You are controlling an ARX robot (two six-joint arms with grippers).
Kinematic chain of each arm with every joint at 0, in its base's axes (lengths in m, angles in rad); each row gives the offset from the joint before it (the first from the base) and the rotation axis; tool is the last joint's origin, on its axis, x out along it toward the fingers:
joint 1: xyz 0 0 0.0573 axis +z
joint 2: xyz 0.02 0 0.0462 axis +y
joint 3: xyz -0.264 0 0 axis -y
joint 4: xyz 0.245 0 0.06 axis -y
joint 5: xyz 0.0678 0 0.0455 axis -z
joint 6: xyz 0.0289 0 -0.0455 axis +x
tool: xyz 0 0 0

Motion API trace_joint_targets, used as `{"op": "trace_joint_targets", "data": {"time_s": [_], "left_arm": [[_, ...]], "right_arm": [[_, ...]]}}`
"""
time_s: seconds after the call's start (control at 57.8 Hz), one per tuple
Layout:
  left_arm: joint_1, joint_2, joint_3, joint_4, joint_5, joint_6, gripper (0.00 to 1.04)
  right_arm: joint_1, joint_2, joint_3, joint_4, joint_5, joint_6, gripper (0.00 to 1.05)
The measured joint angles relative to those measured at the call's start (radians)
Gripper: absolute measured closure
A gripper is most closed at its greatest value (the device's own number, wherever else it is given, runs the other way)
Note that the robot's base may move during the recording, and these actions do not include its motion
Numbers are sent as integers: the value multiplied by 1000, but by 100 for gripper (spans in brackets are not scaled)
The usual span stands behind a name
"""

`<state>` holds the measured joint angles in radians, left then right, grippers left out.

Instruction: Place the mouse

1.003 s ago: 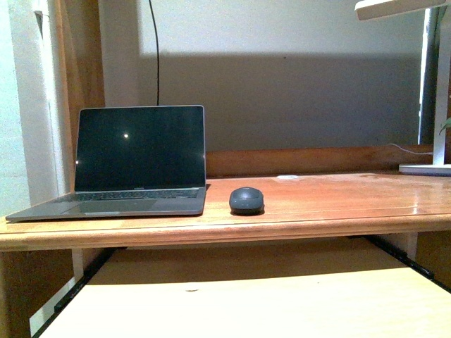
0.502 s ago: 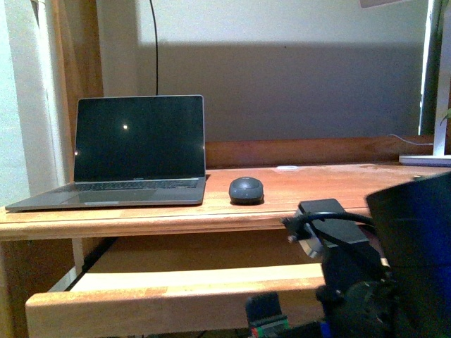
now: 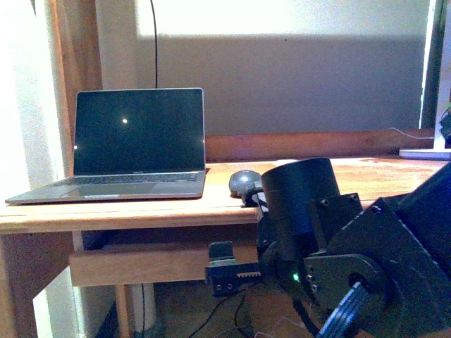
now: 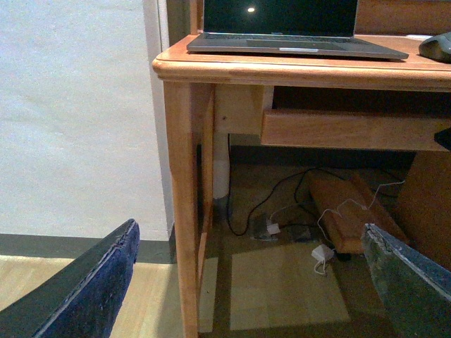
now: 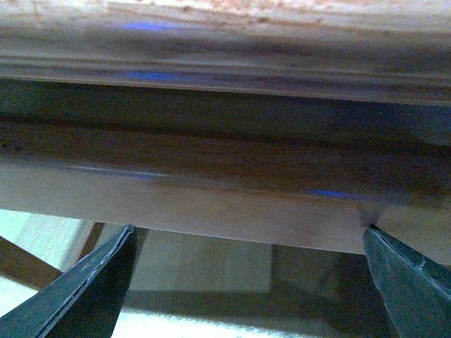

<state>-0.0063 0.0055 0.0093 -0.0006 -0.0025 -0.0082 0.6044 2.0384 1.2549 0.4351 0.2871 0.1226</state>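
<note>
- Change vs 1 s ago: no arm showed in front view then; half a sec later the right arm [image 3: 352, 246] was creeping in low at the right. Now it filled the lower right, and its dark cylindrical housing covered part of the mouse [image 3: 243, 182].
- Drawer moved too: the pale pull-out shelf that filled the bottom of front view had been pushed in under the desk. The floor, cables and the drawer front [image 3: 155, 262] under the surface [image 3: 127, 215] showed instead.
- Mouse hadn't moved rel. to the laptop [image 3: 134, 151]: it sat on the wooden surface just beside the laptop's right front corner, not touching it. Left wrist view caught its edge at the far end of the surface [image 4: 437, 46].
- Right pincer [image 5: 246, 282]: both dark fingertips were spread wide w/ nothing between them. It pointed at the drawer front under the surface, so it sat below the mouse's level.
- Left pincer [image 4: 254, 282]: also spread open and empty, low, facing the desk leg [image 4: 184, 204] and the cables on the floor.
- Meaning for task, my read: right arm was pushing the drawer shut, not approaching the mouse. Neither pincer was near the mouse, so no grasp yet. Right arm prob. the one to reach, and it would need to lift above the surface edge first.
- Writing/brands: none readable. A faint mark below the laptop screen was too small to make out; no logo on the mouse could be read.
</note>
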Motion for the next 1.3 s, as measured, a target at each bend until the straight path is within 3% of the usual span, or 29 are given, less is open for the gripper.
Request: {"op": "trace_joint_targets", "data": {"time_s": [0.173,0.277,0.657,0.882,1.09,1.228,1.262,1.297], "left_arm": [[0,0,0,0,0,0,8],[0,0,0,0,0,0,8],[0,0,0,0,0,0,8],[0,0,0,0,0,0,8],[0,0,0,0,0,0,8],[0,0,0,0,0,0,8],[0,0,0,0,0,0,8],[0,0,0,0,0,0,8]], "right_arm": [[16,26,23,-10,16,27,7],[7,0,-13,17,-28,62,7],[-62,-641,-554,60,-299,121,7],[-100,-1079,-860,16,-357,95,7],[-121,-1291,-990,-75,-330,118,7],[-97,-1449,-1038,-169,-251,131,7],[-84,-1499,-1043,-206,-222,132,7],[-45,-1542,-1061,-198,-85,93,12]]}}
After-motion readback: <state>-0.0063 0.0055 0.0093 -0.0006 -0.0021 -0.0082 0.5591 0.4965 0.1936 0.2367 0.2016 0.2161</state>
